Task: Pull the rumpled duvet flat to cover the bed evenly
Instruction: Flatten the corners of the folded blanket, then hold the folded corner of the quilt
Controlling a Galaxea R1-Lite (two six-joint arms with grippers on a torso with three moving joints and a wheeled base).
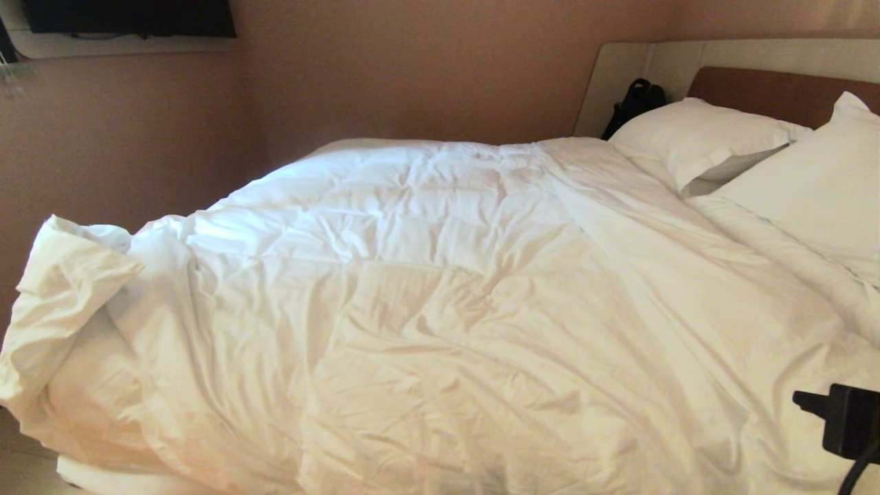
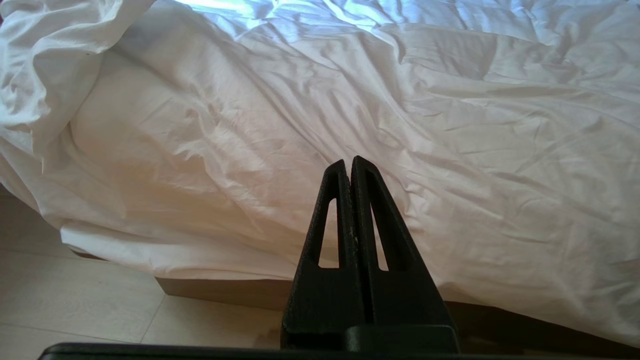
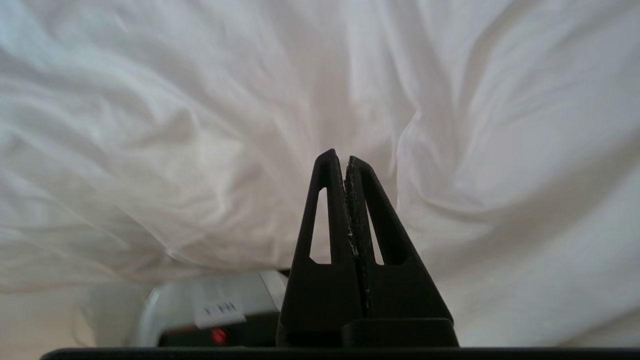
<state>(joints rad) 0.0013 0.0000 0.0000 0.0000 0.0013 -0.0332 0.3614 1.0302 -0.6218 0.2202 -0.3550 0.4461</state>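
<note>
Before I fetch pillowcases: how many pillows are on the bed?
2: one smooth white rectangular pillow against the brown headboard, another beside it at the picture's right edge. More may hide beneath the duvet.

A: Where does the duvet [image 1: 440, 295] lie?

B: Spread over the bed [image 2: 225, 292], from the near edge to the far wall [image 1: 412, 69]; its left corner [image 1: 65, 275] is bunched and folded back, hanging over the near left side.

A: And to the right?

B: Two pillows [image 1: 694, 141] at the far right against the headboard [image 1: 770, 93]; a bag [image 1: 636, 103] behind the left pillow.
</note>
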